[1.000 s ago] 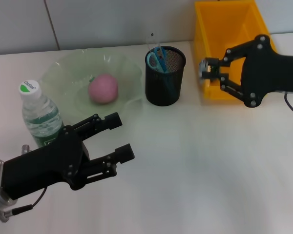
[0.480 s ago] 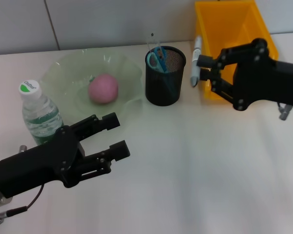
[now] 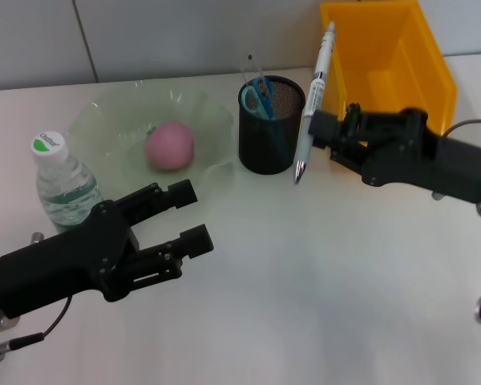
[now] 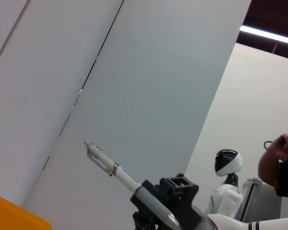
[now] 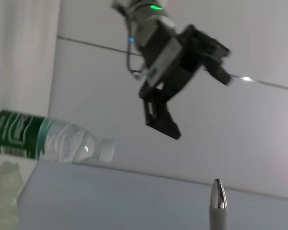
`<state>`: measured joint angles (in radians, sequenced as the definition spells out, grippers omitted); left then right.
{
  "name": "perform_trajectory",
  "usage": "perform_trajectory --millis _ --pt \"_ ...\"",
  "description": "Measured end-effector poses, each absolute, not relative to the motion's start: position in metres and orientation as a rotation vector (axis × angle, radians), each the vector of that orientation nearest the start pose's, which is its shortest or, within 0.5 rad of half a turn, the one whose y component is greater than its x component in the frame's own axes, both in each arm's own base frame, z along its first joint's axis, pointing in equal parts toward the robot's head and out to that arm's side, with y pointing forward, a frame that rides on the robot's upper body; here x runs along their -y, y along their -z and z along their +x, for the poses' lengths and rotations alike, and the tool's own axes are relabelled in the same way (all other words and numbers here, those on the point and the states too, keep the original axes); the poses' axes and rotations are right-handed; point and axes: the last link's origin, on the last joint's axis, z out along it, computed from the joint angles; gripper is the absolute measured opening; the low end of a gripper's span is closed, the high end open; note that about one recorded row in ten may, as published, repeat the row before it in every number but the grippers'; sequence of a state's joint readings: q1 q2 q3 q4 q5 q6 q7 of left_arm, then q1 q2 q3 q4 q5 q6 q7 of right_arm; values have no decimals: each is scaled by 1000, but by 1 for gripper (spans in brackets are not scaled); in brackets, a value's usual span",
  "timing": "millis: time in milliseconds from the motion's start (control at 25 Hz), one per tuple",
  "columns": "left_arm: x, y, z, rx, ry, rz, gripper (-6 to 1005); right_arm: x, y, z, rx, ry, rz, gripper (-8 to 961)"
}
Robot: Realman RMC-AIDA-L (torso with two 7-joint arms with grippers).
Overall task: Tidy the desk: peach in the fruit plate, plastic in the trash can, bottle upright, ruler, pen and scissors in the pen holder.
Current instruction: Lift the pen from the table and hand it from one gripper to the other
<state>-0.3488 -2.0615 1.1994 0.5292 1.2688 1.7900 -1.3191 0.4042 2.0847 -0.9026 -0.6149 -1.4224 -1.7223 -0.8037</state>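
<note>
A: Held the pen (image 3: 313,100) clamped in the fingers of the right gripper (image 3: 321,127), tip down and tilted, cap end well above the fingers, tip hanging below them.

B: And over the pen holder (image 3: 271,128) yet?

A: Not yet, judging by the head view. Sat just beside the fingers, on the side toward the other arm. Looked as though the tip hung outside the mesh wall and above the rim.

B: So could have gone wrong how?

A: Probably by pushing sideways and down too soon from there. Would have driven the tip into the wall and shoved or tipped the holder, scissors (image 3: 256,98) and all. Needed a shift over the opening first, at a guess.

B: Anything else?

A: Could have dropped the pen onto the counter (image 3: 321,281) if let go too early. Might also have caught the tip on the scissor handles, crowded at the left part of the rim. Tilted like that, could have pivoted in the grip on any contact.

B: And the left gripper (image 3: 190,218)?

A: Hovered high over the counter, fingers spread apart and holding nothing. Stood well apart from the pen, with the bottle (image 3: 64,188) upright just behind those fingers. Risked a nudge to the bottle only with a careless swing back
</note>
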Motion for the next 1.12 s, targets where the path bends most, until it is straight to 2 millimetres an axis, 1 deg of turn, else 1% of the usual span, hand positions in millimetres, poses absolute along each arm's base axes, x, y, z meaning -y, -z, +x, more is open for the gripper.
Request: perform_trajectory --millis 280,520,680,720,840,960,1000,1120 --pt "-263 14 -229 651 1448 -2691 805 -284 -2 232 1807 -225 -1111 125" --pt "-265 15 -229 643 1412 -2716 805 -273 6 230 1938 -184 -913 125" --pt "-266 15 -227 646 1392 -2736 806 -266 11 232 2040 -172 -829 125" --pt "-268 16 -225 655 1359 -2765 806 -266 12 233 2068 -169 -811 125" --pt "-269 17 -224 660 1341 -2780 805 -265 12 234 2124 -163 -772 125" --pt "-269 17 -224 660 1341 -2780 805 -265 13 234 2148 -156 -746 125" --pt "-272 18 -221 676 1312 -2805 805 -266 13 233 2151 -159 -743 125" --pt "-274 18 -218 671 1311 -2812 805 -267 14 233 2162 -171 -746 125"
